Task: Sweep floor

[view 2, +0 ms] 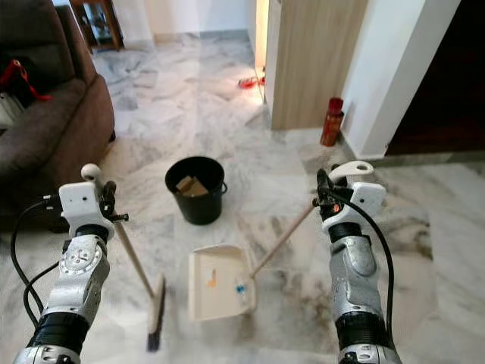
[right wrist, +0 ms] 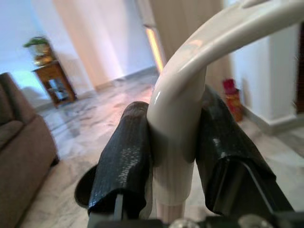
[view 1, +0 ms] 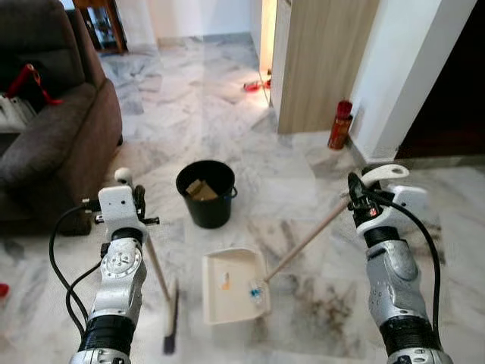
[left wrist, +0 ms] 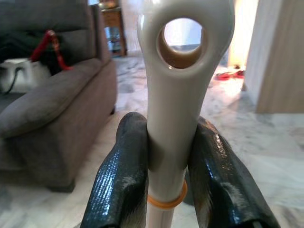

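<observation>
A: What are the robot's grippers doing?

B: The left gripper (left wrist: pixel 166 175) has its two black fingers pressed against the cream top of the broom (view 1: pixel 155 280) handle. The broom slants down to its bristle head on the marble floor (view 1: pixel 318 159), near left. The right gripper (right wrist: pixel 175 156) has its fingers squeezed around the curved cream handle of the dustpan (view 1: pixel 231 284).

A: Where is the dustpan?

B: It lies flat on the floor in the near middle, just right of the broom head, with small scraps inside. A black bucket (view 1: pixel 205 193) stands just beyond it.

A: Anything else around?

B: A brown sofa (view 1: pixel 53 136) on the far left; a red bottle (view 1: pixel 340 124) by the far wall.
</observation>
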Tool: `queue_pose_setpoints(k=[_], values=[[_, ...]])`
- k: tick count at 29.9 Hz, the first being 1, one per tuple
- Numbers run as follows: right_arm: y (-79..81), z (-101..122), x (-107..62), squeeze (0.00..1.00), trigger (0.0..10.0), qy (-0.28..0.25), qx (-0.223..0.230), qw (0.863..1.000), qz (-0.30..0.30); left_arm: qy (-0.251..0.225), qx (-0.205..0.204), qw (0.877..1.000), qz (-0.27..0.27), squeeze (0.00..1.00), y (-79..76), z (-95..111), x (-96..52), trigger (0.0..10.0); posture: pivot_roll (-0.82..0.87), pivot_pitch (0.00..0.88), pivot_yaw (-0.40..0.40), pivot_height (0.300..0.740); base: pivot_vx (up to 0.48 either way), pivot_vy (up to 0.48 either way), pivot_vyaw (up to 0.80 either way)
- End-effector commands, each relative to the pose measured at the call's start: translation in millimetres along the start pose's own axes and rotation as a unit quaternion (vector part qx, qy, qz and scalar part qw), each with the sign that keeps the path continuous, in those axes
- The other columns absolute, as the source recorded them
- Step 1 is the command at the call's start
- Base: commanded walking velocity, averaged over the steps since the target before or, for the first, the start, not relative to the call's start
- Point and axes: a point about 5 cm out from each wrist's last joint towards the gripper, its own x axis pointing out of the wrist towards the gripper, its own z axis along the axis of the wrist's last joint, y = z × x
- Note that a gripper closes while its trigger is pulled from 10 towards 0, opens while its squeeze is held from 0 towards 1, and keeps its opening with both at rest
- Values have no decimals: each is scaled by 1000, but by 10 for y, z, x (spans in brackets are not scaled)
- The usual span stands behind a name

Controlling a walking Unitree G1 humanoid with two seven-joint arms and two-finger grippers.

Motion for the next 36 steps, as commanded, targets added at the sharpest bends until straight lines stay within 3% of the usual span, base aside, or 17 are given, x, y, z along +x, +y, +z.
queue_pose_setpoints(k=[1, 12, 17, 23, 36], values=[[59, 176, 100, 0, 10000, -38, -2, 999, 11, -14, -3, 1000, 6, 0, 45, 71, 33, 10000, -33, 0, 30, 740, 0, 300, 0], [50, 309, 182, 0, 10000, -64, 4, 998, 5, -21, 2, 1000, 3, 0, 38, 99, 35, 10000, -34, 0, 35, 740, 0, 101, 0], [115, 483, 259, 0, 10000, -105, 20, 994, 13, -31, 15, 999, -9, 0, -12, 125, 35, 10000, -31, 0, 37, 740, 0, 0, 0], [214, 717, 334, 0, 10000, -159, 73, 984, 21, -36, 19, 999, -8, 0, -2, 147, 38, 10000, -29, 0, 38, 740, 0, 0, 0], [286, 923, 431, 0, 10000, -202, 113, 972, 30, -46, 20, 999, -9, 0, -5, 179, 52, 10000, -21, 0, 39, 740, 0, 0, 0]])
